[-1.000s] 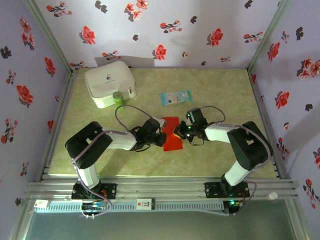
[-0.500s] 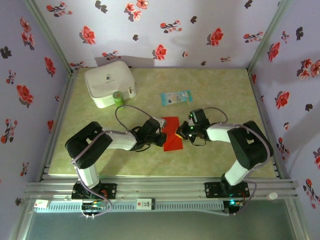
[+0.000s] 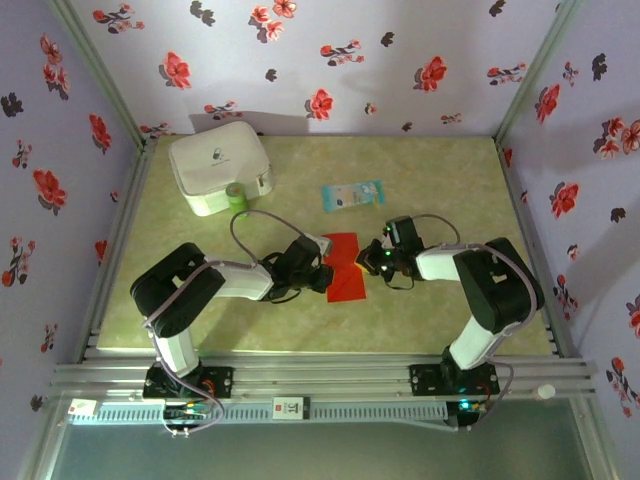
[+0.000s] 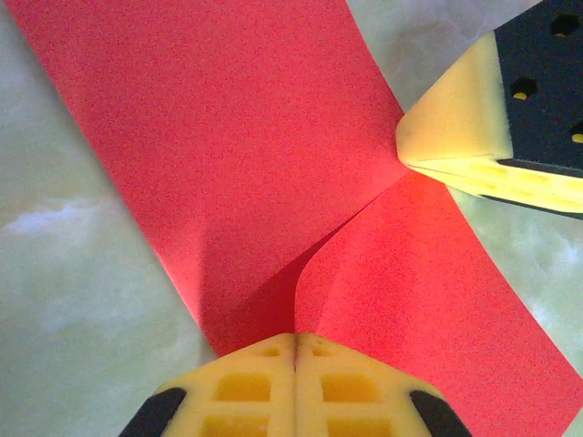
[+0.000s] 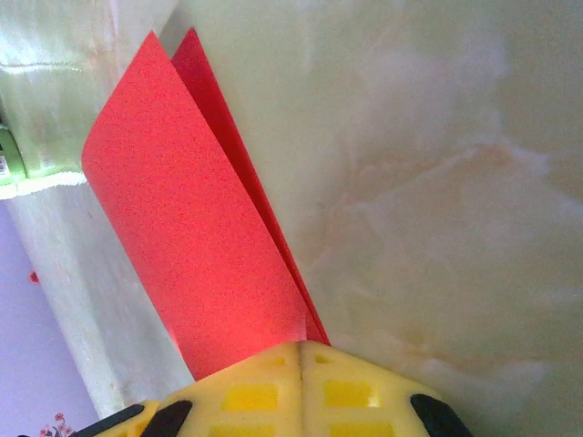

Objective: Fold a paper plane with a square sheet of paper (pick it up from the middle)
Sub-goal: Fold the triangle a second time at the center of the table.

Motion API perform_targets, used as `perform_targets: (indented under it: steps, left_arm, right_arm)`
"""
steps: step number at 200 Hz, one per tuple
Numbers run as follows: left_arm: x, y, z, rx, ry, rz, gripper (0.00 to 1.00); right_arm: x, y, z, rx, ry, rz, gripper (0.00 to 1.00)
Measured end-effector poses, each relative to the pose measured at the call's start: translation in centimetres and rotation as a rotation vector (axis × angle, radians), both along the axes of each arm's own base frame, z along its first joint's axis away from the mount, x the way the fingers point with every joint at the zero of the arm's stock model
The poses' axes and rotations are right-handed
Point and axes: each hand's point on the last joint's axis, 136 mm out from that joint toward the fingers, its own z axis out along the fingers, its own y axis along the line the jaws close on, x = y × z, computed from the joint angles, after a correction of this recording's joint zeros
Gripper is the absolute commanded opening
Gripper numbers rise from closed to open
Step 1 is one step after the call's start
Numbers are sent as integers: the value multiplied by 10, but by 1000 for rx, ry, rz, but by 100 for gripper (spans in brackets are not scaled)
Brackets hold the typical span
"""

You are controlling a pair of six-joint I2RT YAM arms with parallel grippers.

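Left fingers (image 4: 246, 387) and right fingers (image 5: 255, 396) each pressed closed.

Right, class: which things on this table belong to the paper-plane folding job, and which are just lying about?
Part of the job: red square sheet of paper, left gripper, right gripper, both pinching it.
Lying about: white case, pale blue packet, small green item beside the case.

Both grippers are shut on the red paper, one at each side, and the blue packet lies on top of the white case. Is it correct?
One error. The packet lies on the table, apart from the case and to its right, as the top view shows. The left gripper and right gripper are shut on the paper, one at each side.
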Motion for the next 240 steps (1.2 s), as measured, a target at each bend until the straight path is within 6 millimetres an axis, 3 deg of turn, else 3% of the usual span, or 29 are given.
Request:
perform_targets:
  steps: [33, 85, 150, 212, 240]
  left_arm:
    - [0, 0, 0, 0, 0, 0, 4]
    - [0, 0, 0, 0, 0, 0, 4]
    - [0, 0, 0, 0, 0, 0, 5]
    - [0, 0, 0, 0, 0, 0, 5]
    - [0, 1, 0, 2, 2, 1, 5]
  right_arm:
    - [-3, -3, 3, -6, 7, -1, 2]
    - [-10, 7, 29, 14, -34, 60, 0]
    - [-32, 30, 20, 21, 7, 151, 0]
    - [-32, 29, 0, -22, 37, 169, 0]
    - [-31, 28, -1, -18, 23, 181, 0]
